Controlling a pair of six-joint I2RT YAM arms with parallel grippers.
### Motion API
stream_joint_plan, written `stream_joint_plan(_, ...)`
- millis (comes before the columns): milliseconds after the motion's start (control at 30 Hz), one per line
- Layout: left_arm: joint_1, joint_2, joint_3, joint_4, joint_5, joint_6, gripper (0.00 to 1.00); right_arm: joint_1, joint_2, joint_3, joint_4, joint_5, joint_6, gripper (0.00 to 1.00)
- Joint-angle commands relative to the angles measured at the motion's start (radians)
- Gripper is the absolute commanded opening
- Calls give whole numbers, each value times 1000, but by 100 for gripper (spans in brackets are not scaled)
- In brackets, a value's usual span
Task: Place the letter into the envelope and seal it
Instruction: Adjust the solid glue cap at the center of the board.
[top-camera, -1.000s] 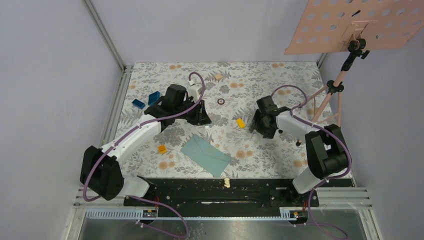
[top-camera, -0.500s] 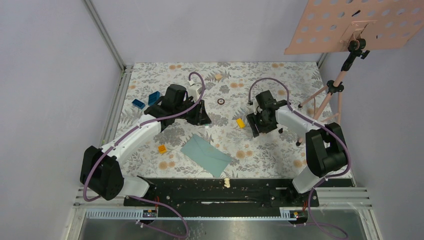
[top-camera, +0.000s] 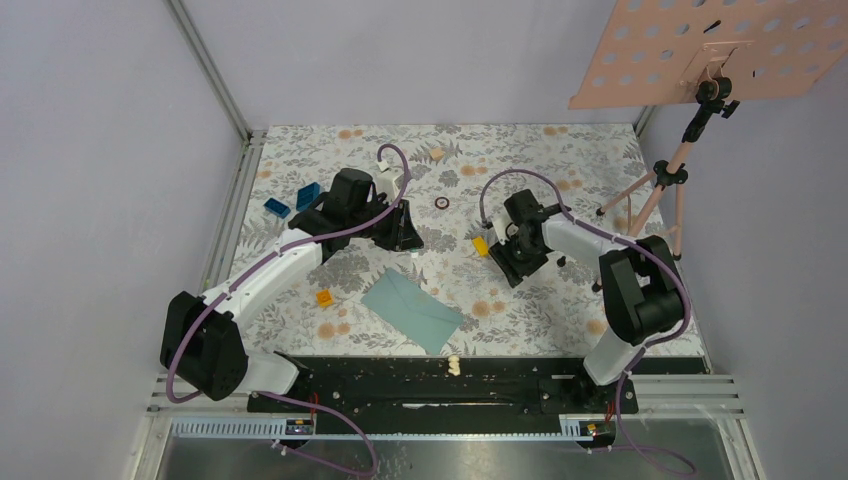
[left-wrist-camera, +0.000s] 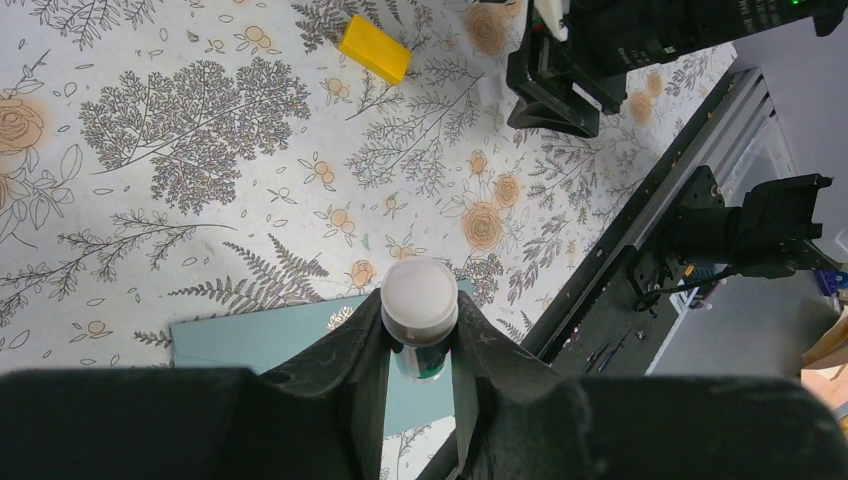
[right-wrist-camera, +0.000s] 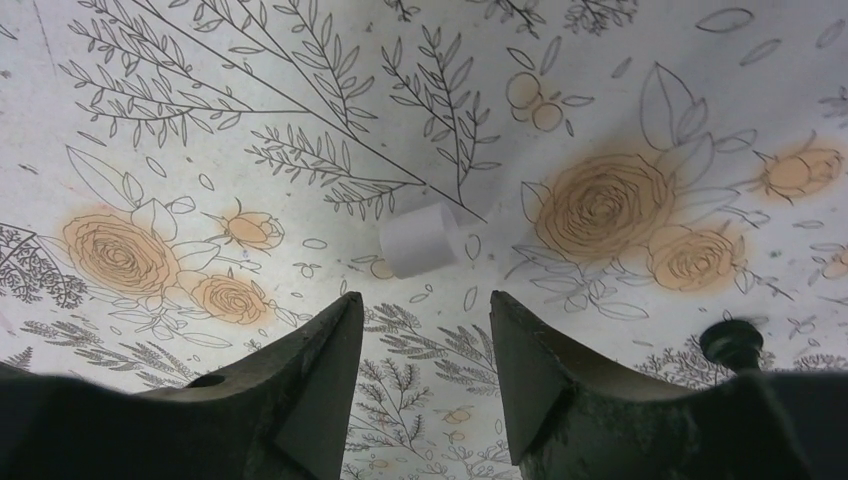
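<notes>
The teal envelope (top-camera: 412, 310) lies flat, skewed, on the floral table (top-camera: 560, 150).

A: Room around the envelope (top-camera: 412, 310)?
B: Bare mat (top-camera: 540, 320) to its right; orange block (top-camera: 324, 297) near its left corner, left gripper (left-wrist-camera: 419, 340) just past its far corner.
A: Right side?
B: Legs of the tripod (top-camera: 662, 172) at the mat edge; yellow block (top-camera: 481, 245) just beside right gripper (right-wrist-camera: 422, 298).

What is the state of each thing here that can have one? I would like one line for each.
left hand: shut on the glue stick
glue stick: gripped, white end towards the wrist camera
right hand: open, empty, pointed at the white cylinder
white cylinder: lying on its side, loose
envelope: lying flat, untouched; flap position unclear
letter: not in view
</notes>
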Motion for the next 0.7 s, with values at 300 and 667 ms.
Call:
stream_joint_plan(300,6,-5,19,19,22,-9,0,52,94,104,-38,24,28,53)
stream_joint_plan(667,7,-7,18,17,23,-4,0,61,97,101,-18,51,35,51)
